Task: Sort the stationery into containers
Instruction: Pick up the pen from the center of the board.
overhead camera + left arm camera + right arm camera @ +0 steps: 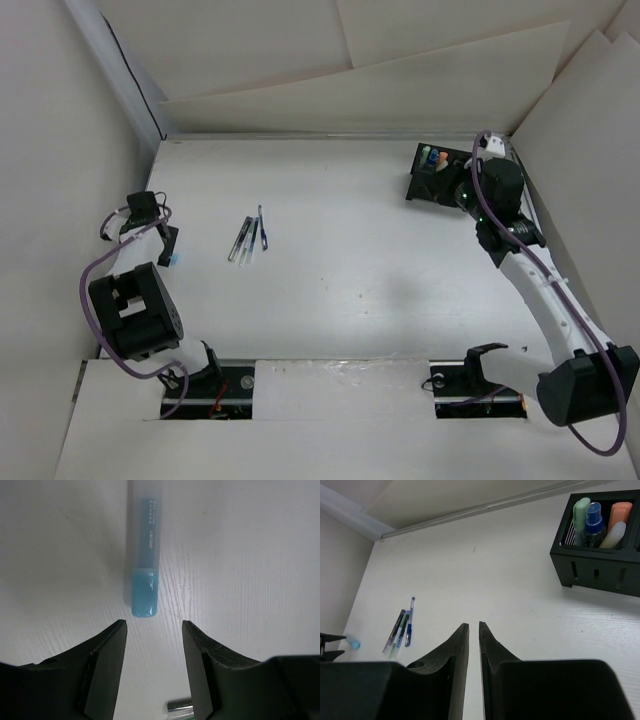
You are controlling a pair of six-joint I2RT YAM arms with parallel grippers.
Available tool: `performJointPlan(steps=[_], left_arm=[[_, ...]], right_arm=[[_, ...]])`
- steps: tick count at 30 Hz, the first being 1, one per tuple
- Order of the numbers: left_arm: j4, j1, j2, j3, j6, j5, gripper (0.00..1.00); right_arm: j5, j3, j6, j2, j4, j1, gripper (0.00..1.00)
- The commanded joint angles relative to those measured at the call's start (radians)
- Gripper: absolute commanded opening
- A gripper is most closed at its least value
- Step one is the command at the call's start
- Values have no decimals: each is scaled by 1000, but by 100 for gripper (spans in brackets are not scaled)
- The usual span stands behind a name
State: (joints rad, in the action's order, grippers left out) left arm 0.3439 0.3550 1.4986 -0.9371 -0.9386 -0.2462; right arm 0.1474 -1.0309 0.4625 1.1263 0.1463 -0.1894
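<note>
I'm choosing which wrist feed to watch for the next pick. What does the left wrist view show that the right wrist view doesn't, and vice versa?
Only the left wrist view shows the print on the light blue marker, which lies just ahead of the open left gripper. Only the right wrist view shows the black organiser box with four pieces standing in one compartment, and the right gripper. Both show the marker, pens and the white table.
</note>
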Motion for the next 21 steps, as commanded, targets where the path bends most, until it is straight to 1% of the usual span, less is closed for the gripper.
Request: performJointPlan(steps=[1,8,10,13,15,18,19,21], left_arm=[[-34,2,-11,9,-86,-30,45],[-85,33,23,21,-111,-50,45],[-95,74,32,32,-100,-50,45],[-173,146,52,90,-60,-7,45],[-241,192,86,113,-28,54,42],[-252,193,139,104,-16,65,42],[-264,193,165,104,-6,65,40],[-308,193,175,104,3,108,40]], right_arm=[[-40,6,-31,-19,13,-44,20],[-83,15,-42,-8,13,-110,20],[-92,15,-42,1,13,-110,20],[-92,25,-42,13,13,-119,20],[-103,25,-42,23,22,-119,20],[-112,25,-42,32,22,-137,19],[-121,25,-42,32,35,-137,19],[-130,25,-42,32,35,-147,19]])
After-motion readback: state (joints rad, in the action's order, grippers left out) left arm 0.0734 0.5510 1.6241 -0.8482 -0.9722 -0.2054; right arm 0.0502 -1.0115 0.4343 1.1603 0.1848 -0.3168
